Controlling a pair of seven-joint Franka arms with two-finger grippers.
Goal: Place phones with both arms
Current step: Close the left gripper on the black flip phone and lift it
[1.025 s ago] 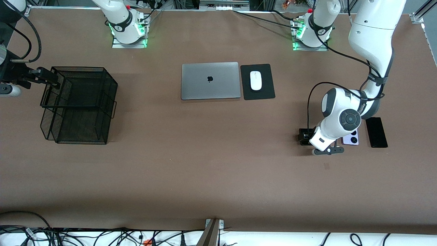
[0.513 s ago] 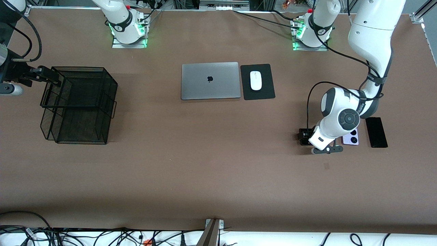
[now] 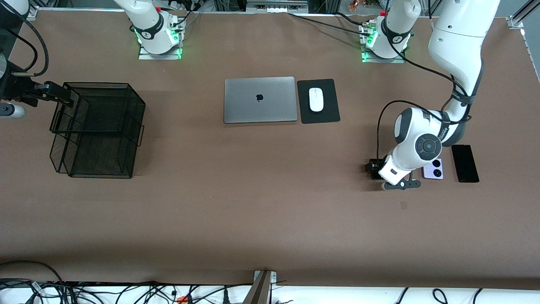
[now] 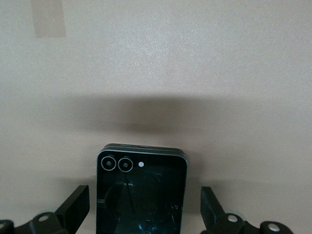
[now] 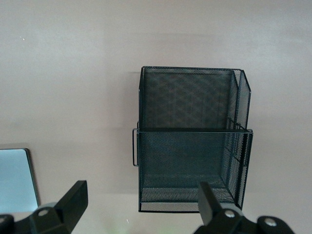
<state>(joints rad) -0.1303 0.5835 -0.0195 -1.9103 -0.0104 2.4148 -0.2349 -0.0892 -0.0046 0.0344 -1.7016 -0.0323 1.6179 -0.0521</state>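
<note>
In the front view, the left arm reaches down from its base at the upper right of the frame to the right-middle of the brown table (image 3: 253, 202). Its wrist hangs low over the small black flip phone (image 3: 373, 165), which is mostly hidden beneath it there. The left wrist view shows that phone (image 4: 141, 190) at the bottom centre of the frame, lying flat with two camera rings and a small white dot along its upper edge. The left gripper (image 4: 141, 214) has its fingers (image 4: 73, 207) spread wide on either side of the phone, apart from it and grasping nothing.

Just beside the wrist, toward the left arm's end of the table, lies the lavender flip phone (image 3: 433, 169) with two black circles. The long black slab phone (image 3: 465, 163) lies just beside that, toward the same end.

At the left edge of the front view, the right gripper (image 3: 59, 96) hovers at the upper rim of the black wire mesh basket (image 3: 98, 128), which stands at the middle left. The right wrist view shows the basket (image 5: 190, 141) in mid-frame, with the gripper's fingers (image 5: 73, 200) released and wide apart at the bottom.

A closed grey laptop (image 3: 259, 99) lies at the upper centre of the front view. A white mouse (image 3: 315, 99) sits on a black mouse pad (image 3: 318, 101) just beside it.
</note>
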